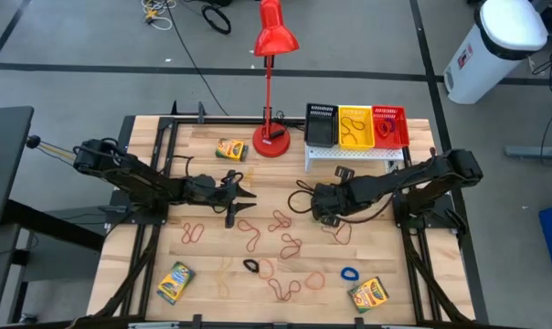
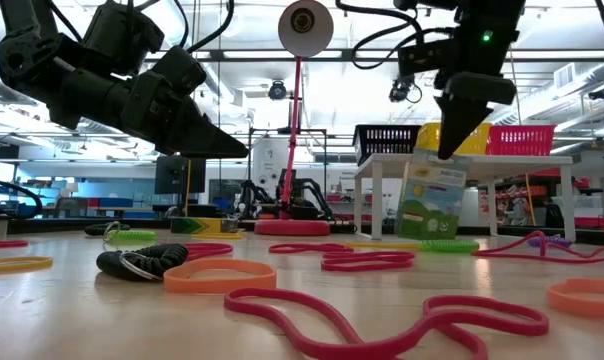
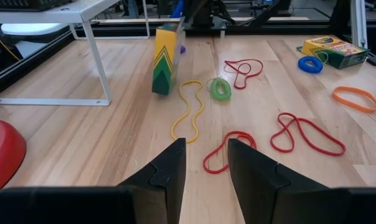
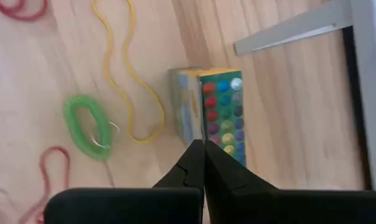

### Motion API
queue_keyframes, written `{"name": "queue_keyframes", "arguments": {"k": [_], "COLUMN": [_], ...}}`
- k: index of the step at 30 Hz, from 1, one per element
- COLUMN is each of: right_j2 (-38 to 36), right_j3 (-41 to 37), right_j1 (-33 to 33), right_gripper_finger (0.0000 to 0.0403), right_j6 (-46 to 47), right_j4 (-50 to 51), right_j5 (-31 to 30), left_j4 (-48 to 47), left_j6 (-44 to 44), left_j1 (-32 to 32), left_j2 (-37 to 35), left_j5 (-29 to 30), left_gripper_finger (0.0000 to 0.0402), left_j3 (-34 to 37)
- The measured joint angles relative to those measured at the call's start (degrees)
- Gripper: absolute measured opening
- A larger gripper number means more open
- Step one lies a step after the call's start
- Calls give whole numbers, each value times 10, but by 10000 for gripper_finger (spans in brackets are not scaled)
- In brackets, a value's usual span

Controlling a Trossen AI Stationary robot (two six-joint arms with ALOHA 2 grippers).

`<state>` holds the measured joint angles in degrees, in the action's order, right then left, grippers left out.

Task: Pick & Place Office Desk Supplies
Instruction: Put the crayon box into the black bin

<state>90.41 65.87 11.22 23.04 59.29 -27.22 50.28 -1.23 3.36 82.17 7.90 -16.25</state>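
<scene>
Crayon box (image 4: 216, 112): upright on tabletop (image 1: 212, 274) centre, by white shelf (image 1: 349, 153). Right gripper (image 4: 204, 152): above box, jaws together, empty. Left gripper (image 3: 205, 163): mid-tabletop, jaws apart, empty. Rubber bands (image 1: 281, 222): scattered.

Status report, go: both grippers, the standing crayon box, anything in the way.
Right gripper shut, empty, just above the upright crayon box. Left gripper open, waiting mid-table. Yellow band and green loop lie beside the box, white shelf leg close by.

grey floor (image 1: 367, 37) with dark seams, loose cables (image 1: 212, 16), white bin (image 1: 492, 46); bright ceiling lights (image 2: 92, 120) beyond table
</scene>
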Motion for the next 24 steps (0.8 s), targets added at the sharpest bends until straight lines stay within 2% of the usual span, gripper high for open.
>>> {"name": "queue_keyframes", "arguments": {"k": [12,20,24], "right_j2": [0,0,0], "right_j3": [0,0,0], "right_j1": [0,6,28], "right_gripper_finger": [2,2,2], "right_j6": [-199,-285,-350], "right_j4": [-9,-97,-160], "right_j5": [-94,-101,-81], "left_j4": [0,0,0], "left_j6": [0,0,0], "left_j1": [0,0,0], "left_j2": [0,0,0], "left_j5": [0,0,0], "left_gripper_finger": [125,125,125], "left_j3": [0,0,0]}}
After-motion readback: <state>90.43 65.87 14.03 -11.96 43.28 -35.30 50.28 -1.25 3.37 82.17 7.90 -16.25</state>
